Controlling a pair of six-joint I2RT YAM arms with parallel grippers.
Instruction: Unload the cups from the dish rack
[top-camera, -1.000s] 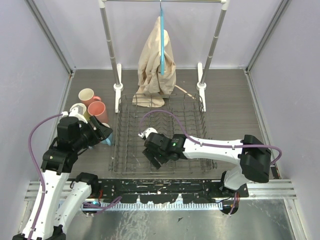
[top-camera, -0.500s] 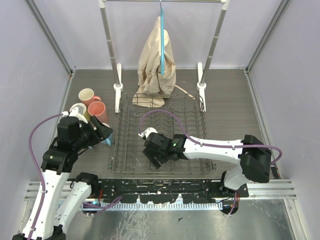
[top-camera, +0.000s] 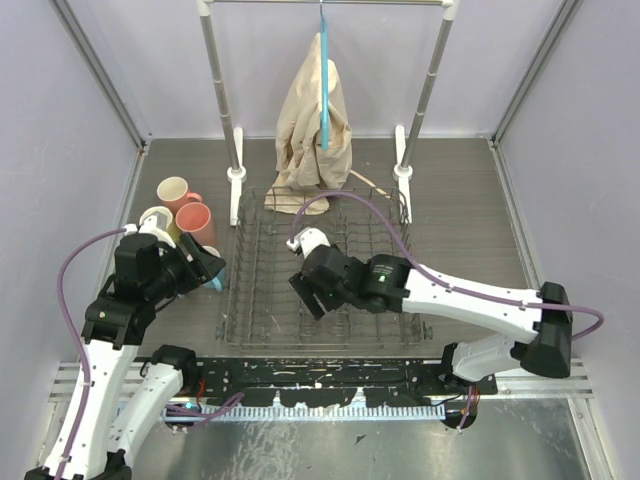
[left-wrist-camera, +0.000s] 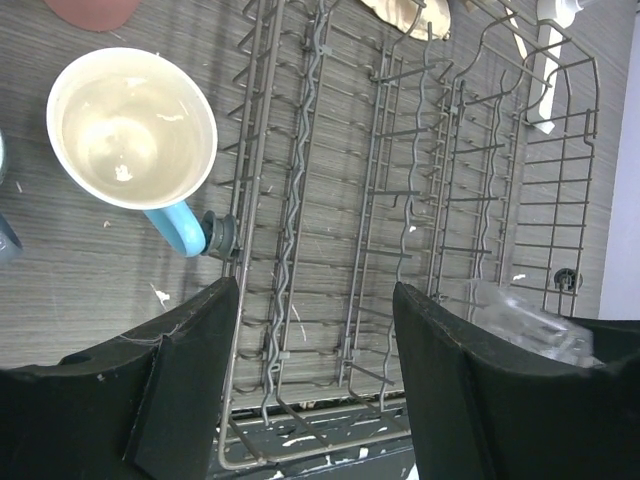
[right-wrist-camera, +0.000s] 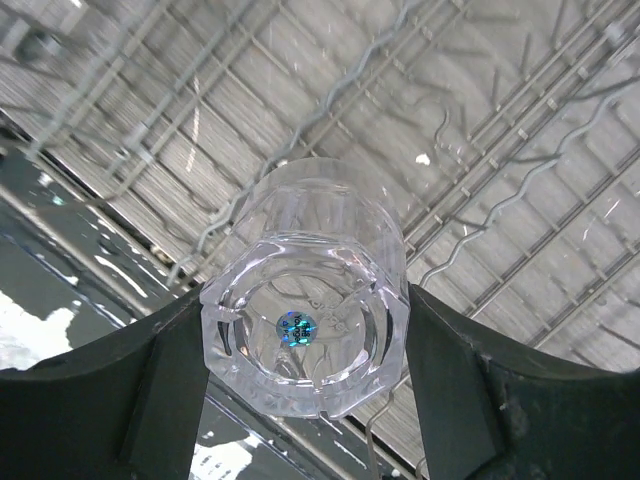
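Gripping the clear faceted glass (right-wrist-camera: 305, 330) in our right jaws above the dark wire dish rack (top-camera: 260, 270), we are hovering left jaws open, empty.

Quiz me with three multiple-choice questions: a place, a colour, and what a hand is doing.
1. Where are the salmon-pink mugs, relative to the dish rack? A) inside it B) on the table, left of it C) on top of it
2. What colour is the handle of the mug by the left hand? A) blue B) red C) green
3. What is the right hand doing? A) open, empty B) shut on the clear glass C) gripping cloth
Answers: B, they stand outside it; A, the left wrist view shows it; B, the glass sits between its fingers.
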